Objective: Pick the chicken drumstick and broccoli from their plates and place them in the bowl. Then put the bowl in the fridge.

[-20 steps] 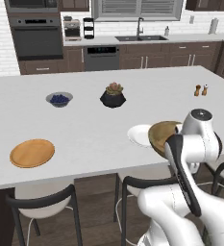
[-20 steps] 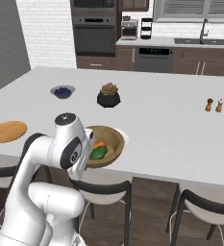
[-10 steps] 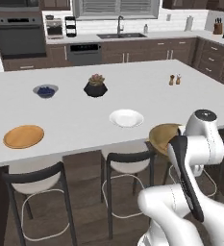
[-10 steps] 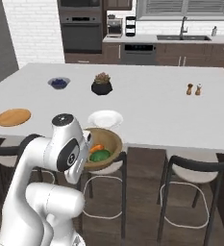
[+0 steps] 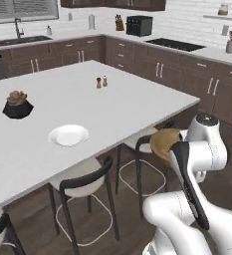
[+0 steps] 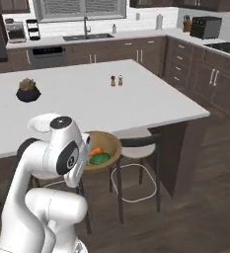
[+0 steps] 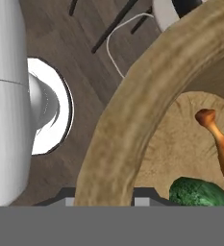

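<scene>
In the hand view the bowl (image 7: 128,120) runs off the top and right edges, and the drumstick (image 7: 221,144) and broccoli (image 7: 200,193) are cut off at the right and bottom. The arm hides most of the bowl in the left base view. The end effector's fingertips are visible on either side of the bowl's rim

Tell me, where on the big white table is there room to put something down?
The island counter is mostly bare. There is room around the salt and pepper shakers out to the far corner, and between the black plant pot and white plate. No part of it looks crowded.
</scene>
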Tool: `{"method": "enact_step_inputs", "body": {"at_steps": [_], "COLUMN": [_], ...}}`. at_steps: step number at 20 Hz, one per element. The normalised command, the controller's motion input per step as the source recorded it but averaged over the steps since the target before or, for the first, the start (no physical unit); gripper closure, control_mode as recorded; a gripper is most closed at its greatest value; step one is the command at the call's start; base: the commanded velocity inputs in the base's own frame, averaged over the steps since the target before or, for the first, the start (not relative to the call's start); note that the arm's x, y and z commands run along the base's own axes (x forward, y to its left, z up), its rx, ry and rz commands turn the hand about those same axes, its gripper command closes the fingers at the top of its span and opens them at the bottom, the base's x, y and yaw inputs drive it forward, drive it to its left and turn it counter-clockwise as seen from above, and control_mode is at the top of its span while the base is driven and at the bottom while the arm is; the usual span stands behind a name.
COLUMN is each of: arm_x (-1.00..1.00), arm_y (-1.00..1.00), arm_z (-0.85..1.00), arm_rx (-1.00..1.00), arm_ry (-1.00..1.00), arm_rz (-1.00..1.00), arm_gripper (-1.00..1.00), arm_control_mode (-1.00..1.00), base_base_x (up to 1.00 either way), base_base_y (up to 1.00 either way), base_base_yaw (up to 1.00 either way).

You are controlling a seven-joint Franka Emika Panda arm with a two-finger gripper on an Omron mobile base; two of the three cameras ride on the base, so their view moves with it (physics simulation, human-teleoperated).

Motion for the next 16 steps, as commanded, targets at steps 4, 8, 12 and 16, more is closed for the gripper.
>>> {"method": "enact_step_inputs", "body": {"at_steps": [4, 8, 12, 16], "arm_x": [0.0, 0.0, 0.0, 0.0], "arm_y": [0.0, 0.0, 0.0, 0.0], "arm_z": [0.0, 0.0, 0.0, 0.0], "arm_rx": [0.0, 0.0, 0.0, 0.0], "arm_ry": [0.0, 0.0, 0.0, 0.0], "arm_rz": [0.0, 0.0, 0.0, 0.0], "arm_gripper": [1.0, 1.0, 1.0, 1.0], "arm_control_mode": [1.0, 1.0, 1.0, 1.0], "base_base_x": [0.0, 0.0, 0.12, 0.64], "base_base_y": [0.0, 0.0, -0.09, -0.09], "base_base_yaw": [-0.77, -0.81, -0.8, -0.63]}}
